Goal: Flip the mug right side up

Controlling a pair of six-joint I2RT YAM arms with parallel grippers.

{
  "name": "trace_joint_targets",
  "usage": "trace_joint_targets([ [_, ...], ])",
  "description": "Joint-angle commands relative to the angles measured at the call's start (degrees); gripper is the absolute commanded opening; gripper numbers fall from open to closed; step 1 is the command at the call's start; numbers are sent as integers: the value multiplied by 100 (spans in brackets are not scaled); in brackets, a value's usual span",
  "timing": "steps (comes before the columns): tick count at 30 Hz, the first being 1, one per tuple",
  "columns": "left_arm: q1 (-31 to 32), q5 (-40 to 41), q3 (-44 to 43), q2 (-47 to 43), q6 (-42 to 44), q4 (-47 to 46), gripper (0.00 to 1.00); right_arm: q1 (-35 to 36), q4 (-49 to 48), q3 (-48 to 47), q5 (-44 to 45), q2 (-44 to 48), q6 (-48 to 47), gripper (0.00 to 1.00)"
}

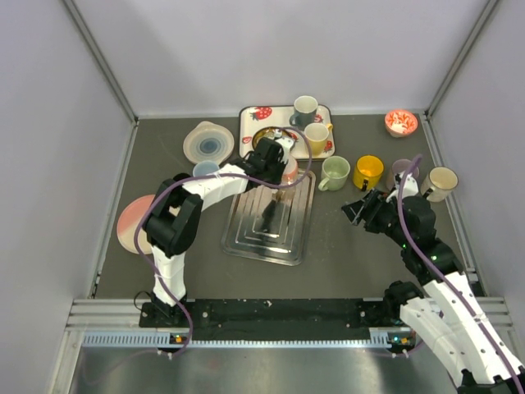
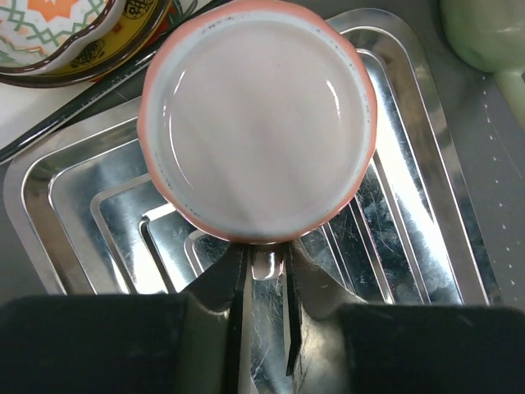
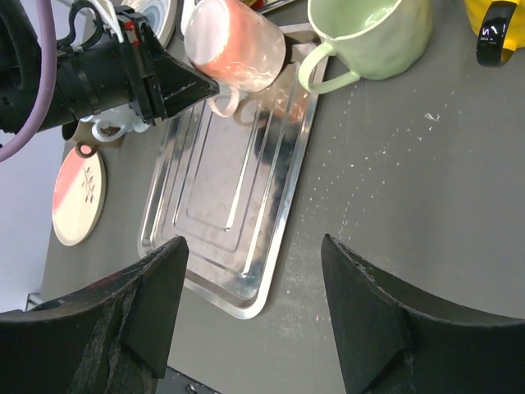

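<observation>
At the far left a pink plate (image 1: 131, 223) lies near the left edge of the table (image 1: 328, 254), well out of the way. The left arm (image 1: 205, 189) reaches across to the far end of the steel tray (image 1: 264, 238). There the left jaws are clenched on the handle (image 3: 225, 103) of the pink mug (image 3: 238, 45). The mug sits tipped at that end, with its white base turned up toward the arm and its mouth facing away and down, so it is not yet right side up. Whether it touches the tray I cannot tell. Taking it by the handle looks sensible: the body is free to swing round, and the jaws need not span the wide rim.

Room is tight behind and to the right. A patterned tray (image 1: 246, 115) of crockery sits just beyond the steel tray's far edge. A green mug (image 1: 335, 172) stands just beside the pink one, its handle pointing toward it. The open ground is the bare near half of the steel tray, so I judge the turn is best made toward the arm's base.

Further right, the right jaws are released and grip nothing, hovering over bare table near the steel tray's right edge. Past them a yellow mug (image 1: 368, 171), a grey mug (image 1: 402, 171) and a beige mug (image 1: 439, 182) line the right side.
</observation>
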State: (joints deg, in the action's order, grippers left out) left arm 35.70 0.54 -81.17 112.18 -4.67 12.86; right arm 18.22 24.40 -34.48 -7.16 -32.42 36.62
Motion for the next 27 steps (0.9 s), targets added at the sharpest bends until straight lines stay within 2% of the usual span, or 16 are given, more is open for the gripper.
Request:
trace_joint_targets([
  [1, -28, -10, -137, 6, 106, -337, 7, 59, -243, -6, 57, 34, -32, 67],
  [2, -28, -18, -110, -29, 115, -337, 0, 59, -243, 3, 48, 43, -32, 66],
  [7, -28, -18, 320, -459, -69, -319, 0, 68, -208, 46, -13, 105, -41, 66],
  [10, -20, -273, 741, -1248, -279, -293, 0, 59, -374, 125, -311, 87, -111, 66],
  [11, -2, -299, 847, -1434, -350, -293, 0, 59, -540, 195, -843, 70, -172, 67],
  [13, 24, -309, 1146, -2056, -551, -284, 0, 76, -884, 240, -1243, 17, -147, 66],
  [19, 95, -887, 1700, -3428, -1404, -425, 0, 226, -1297, 380, -1814, -45, 124, 68],
  [22, 95, -1317, 2025, -3999, -1921, -828, 0, 279, -1988, 669, -2341, -45, 589, 70],
  [26, 95, -1845, 2604, -4625, -2739, -1881, 0, 577, -2974, 917, -3299, -298, 1040, 75],
  [27, 95, -1934, 2884, -4731, -2950, -2458, 0, 717, -2976, 864, -3344, -534, 1040, 75],
])
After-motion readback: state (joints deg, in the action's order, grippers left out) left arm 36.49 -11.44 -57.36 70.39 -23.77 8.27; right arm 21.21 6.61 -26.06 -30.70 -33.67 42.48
